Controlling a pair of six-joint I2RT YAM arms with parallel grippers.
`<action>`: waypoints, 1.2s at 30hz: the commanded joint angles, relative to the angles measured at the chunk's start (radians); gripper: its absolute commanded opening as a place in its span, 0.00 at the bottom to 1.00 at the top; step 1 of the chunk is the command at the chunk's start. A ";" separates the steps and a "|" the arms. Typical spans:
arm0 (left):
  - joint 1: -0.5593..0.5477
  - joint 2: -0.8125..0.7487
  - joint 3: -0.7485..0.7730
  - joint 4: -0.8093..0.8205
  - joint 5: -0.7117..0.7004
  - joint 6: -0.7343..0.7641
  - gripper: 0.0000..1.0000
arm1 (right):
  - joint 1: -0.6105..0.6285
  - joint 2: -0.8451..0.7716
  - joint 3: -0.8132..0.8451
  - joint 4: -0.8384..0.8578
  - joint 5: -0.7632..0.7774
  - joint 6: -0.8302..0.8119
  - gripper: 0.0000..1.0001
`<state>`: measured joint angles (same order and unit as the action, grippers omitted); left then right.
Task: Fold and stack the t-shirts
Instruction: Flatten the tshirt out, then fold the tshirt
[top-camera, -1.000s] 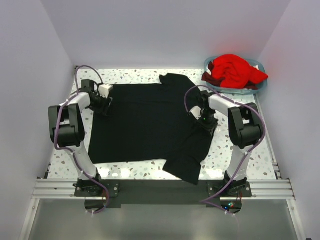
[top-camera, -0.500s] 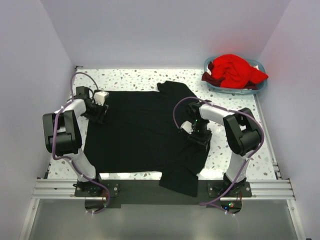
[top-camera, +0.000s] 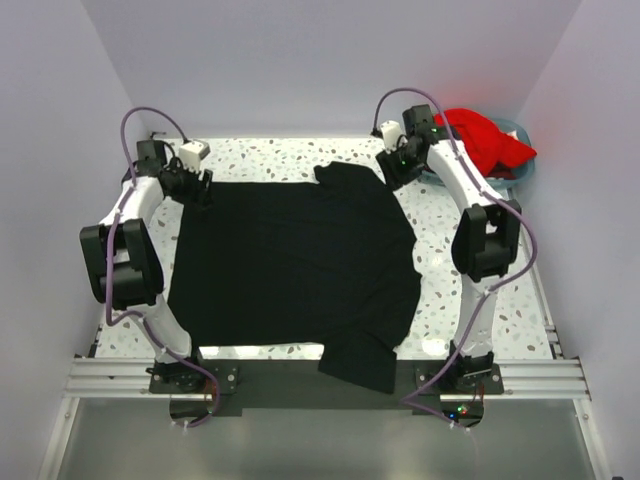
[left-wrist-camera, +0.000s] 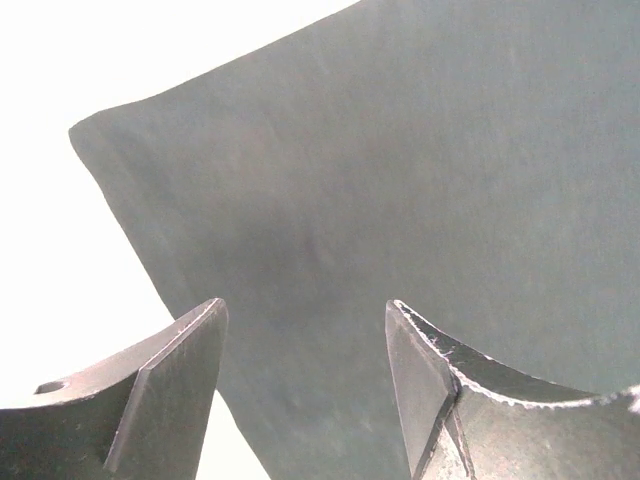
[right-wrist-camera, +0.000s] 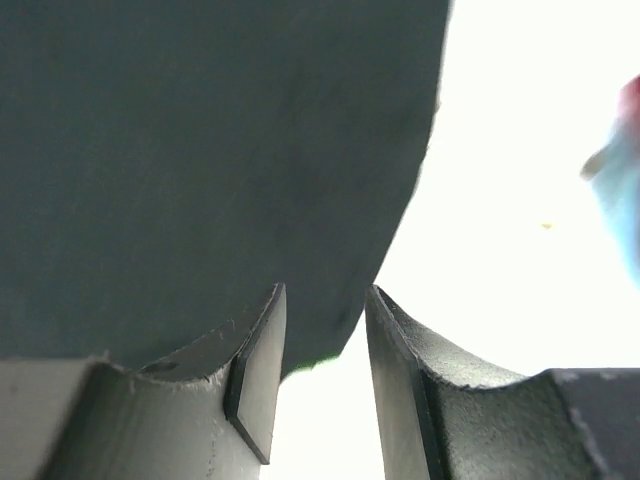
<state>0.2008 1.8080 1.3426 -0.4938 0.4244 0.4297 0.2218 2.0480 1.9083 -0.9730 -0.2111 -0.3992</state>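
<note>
Black shirt (top-camera: 300, 260): spread flat across the middle of the table (top-camera: 270, 152), one sleeve lapping over the near edge.
Red shirt (top-camera: 488, 140): bunched in the basket (top-camera: 522, 168), far right corner.
Left gripper (top-camera: 197, 186): at the black shirt's far left corner, jaws wide apart, nothing between them.
Right gripper (top-camera: 392, 166): at the black shirt's far right edge, jaws narrowly apart, cloth edge showing through the gap.

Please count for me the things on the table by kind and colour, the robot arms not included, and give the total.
black t-shirt: 1
red t-shirt: 1
light blue basket: 1
Total: 3
</note>
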 joint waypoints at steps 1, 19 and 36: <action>0.009 0.048 0.076 0.099 0.039 -0.083 0.70 | -0.019 0.142 0.122 0.176 0.015 0.114 0.41; 0.009 0.292 0.308 0.113 -0.016 -0.141 0.76 | -0.042 0.509 0.434 0.470 -0.037 0.290 0.59; 0.066 0.477 0.544 0.026 0.008 -0.128 0.78 | -0.016 0.560 0.449 0.481 -0.140 0.316 0.32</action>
<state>0.2249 2.2303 1.7939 -0.4362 0.4091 0.2977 0.1905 2.5973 2.3112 -0.5194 -0.3103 -0.0895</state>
